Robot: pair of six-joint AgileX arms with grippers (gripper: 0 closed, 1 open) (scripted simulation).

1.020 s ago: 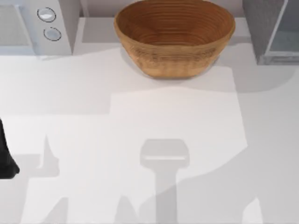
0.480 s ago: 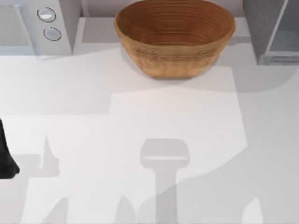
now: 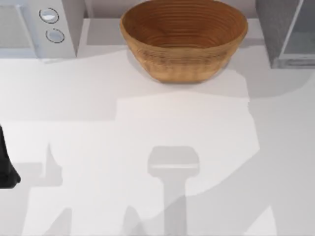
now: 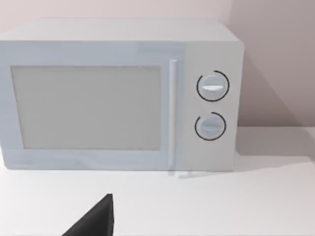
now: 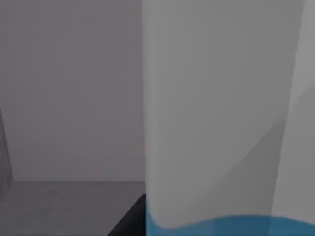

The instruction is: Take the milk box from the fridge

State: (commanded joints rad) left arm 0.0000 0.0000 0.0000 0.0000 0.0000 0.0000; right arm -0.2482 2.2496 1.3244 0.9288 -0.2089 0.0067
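The milk box (image 5: 216,123) stands very close in the right wrist view, a white side with a blue band low down, inside the grey interior of the fridge (image 5: 69,98). A dark part of my right gripper (image 5: 132,220) shows right beside the carton's edge. In the top view the fridge (image 3: 275,29) is a dark grey speckled cabinet at the back right with a pale panel (image 3: 301,34). My left arm (image 3: 6,169) is parked at the table's far left edge, and a dark tip of my left gripper (image 4: 96,221) faces the white appliance.
A large woven basket (image 3: 183,39) sits at the back centre. A white microwave with two round knobs (image 3: 51,24) stands at the back left, and its front (image 4: 118,103) shows in the left wrist view. The white table (image 3: 147,128) lies open in front of them.
The fridge's pale panel has turned greyer and the shadows on the right of the table have shifted slightly. The left arm has not moved.
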